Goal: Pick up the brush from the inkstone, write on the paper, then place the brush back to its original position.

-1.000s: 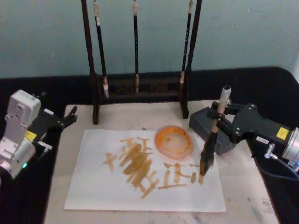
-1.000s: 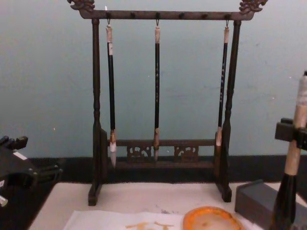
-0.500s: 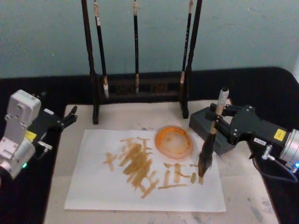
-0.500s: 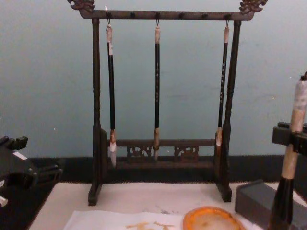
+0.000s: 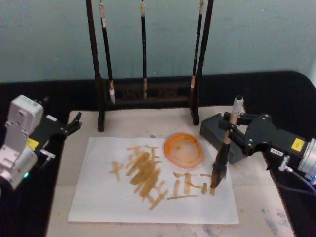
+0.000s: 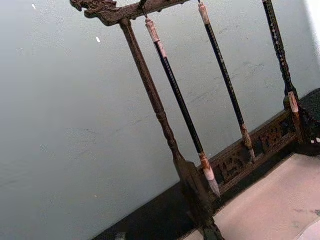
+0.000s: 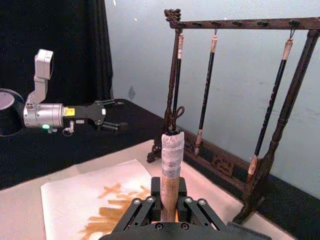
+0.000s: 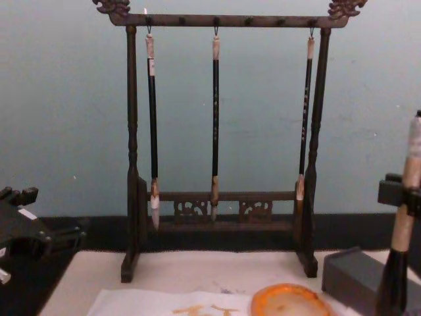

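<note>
My right gripper (image 5: 231, 129) is shut on the brush (image 5: 220, 160), gripping its tan handle and holding it nearly upright. The dark bristle tip meets the paper (image 5: 98, 197) at its right side, beside orange-yellow strokes. The paper lies flat on the beige mat (image 5: 256, 197). Just behind the brush sits the inkstone (image 5: 212, 127), a dark grey block. In the chest view the brush (image 8: 400, 230) stands at the right edge in the right gripper (image 8: 398, 194). The right wrist view looks across at the handle's side. My left gripper (image 5: 69, 126) is parked open off the mat's left edge.
A dark wooden rack (image 5: 148, 94) with three slim hanging brushes stands across the back of the mat. An orange dish (image 5: 183, 149) rests on the paper's far edge, left of the inkstone. Black cloth surrounds the mat.
The right gripper and brush handle shifted slightly left, then back to the right and a little lower. The bristle tip stays at about the same spot on the paper. The left arm has not moved.
</note>
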